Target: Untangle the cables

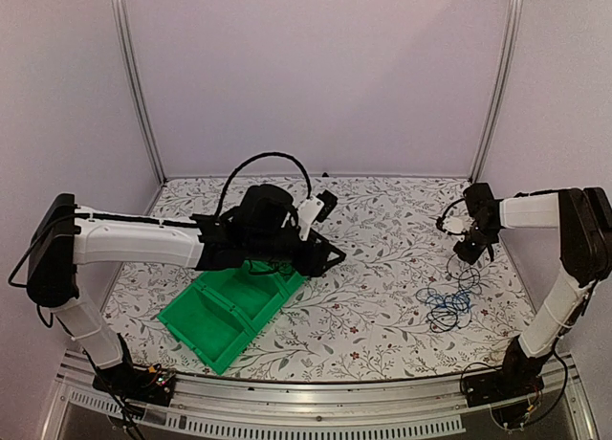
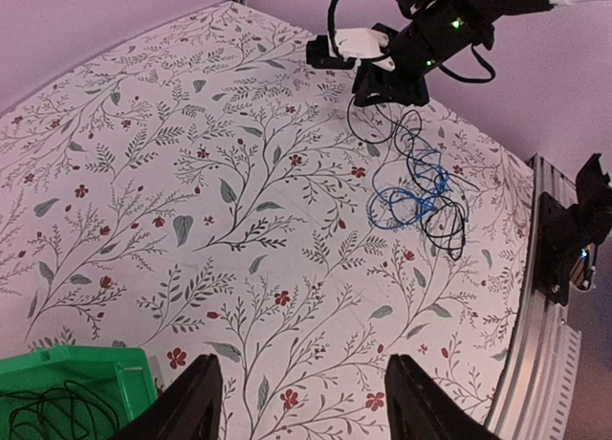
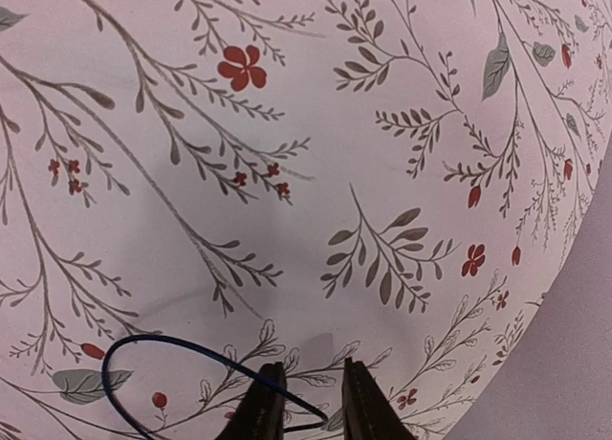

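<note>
- Lifting one strand clear looks like the step in hand: the cables [image 1: 449,304] lie in a loose blue-and-black heap on the table [image 1: 382,220], at its right side, and black strands rise from the heap to the right gripper [image 1: 471,244].
- Done well, the pull would be slow and upward, so the loops slide free rather than tighten into a knot.
- The jaws stand narrowly apart around a blue strand [image 3: 182,344]; I cannot tell whether they pinch it.
- The right arm reaches inward with its wrist tipped down, just above the heap.
- The left gripper [image 2: 301,363] is released and empty, its arm stretched over the green bin [image 1: 220,316], well apart from the heap.
</note>
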### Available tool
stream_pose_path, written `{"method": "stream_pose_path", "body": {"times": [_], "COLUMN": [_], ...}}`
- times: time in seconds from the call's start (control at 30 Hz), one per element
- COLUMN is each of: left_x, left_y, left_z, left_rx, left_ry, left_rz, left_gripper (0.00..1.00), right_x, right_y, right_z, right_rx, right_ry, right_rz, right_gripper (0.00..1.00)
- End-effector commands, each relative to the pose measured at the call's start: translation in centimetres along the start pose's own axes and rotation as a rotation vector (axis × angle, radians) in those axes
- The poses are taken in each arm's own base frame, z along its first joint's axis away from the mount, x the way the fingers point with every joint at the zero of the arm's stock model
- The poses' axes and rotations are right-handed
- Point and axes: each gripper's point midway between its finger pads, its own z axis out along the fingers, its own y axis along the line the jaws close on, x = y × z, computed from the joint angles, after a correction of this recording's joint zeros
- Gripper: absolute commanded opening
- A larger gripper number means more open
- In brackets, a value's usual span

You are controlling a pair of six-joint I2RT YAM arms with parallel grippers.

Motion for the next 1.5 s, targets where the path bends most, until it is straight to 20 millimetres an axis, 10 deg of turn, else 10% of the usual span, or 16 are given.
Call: {"method": "stream_pose_path", "body": {"times": [0.0, 0.63, 0.87, 1.17, 1.47], "left_x": [-1.2, -9.0, -10.8, -9.3, -4.7], "left_y": [-0.6, -6.1, -7.5, -3.5, -4.6], "left_z": [0.3, 6.5, 9.0, 13.8, 20.6], "left_rx": [0.013, 0.107, 0.094, -0.117, 0.001], "left_ry": [-0.055, -0.362, -0.473, -0.554, -0.506], "left_rz": [-0.015, 0.008, 0.045, 0.031, 0.055], "left_gripper": [0.59, 0.64, 0.67, 0.70, 0.24], "right_x": [-1.1, -12.3, -14.5, -15.2, -14.6], "right_y": [0.1, -1.4, 0.4, 2.2, 3.0], "right_z": [-0.1, -26.9, -30.6, -33.6, -39.3], "right_rx": [-0.031, -0.236, -0.338, -0.462, -0.518], "right_ry": [-0.056, -0.759, -0.877, -0.942, -1.067], "right_rz": [0.010, 0.131, 0.109, 0.066, -0.003], "right_gripper": [0.07, 0.00, 0.00, 0.00, 0.00]}}
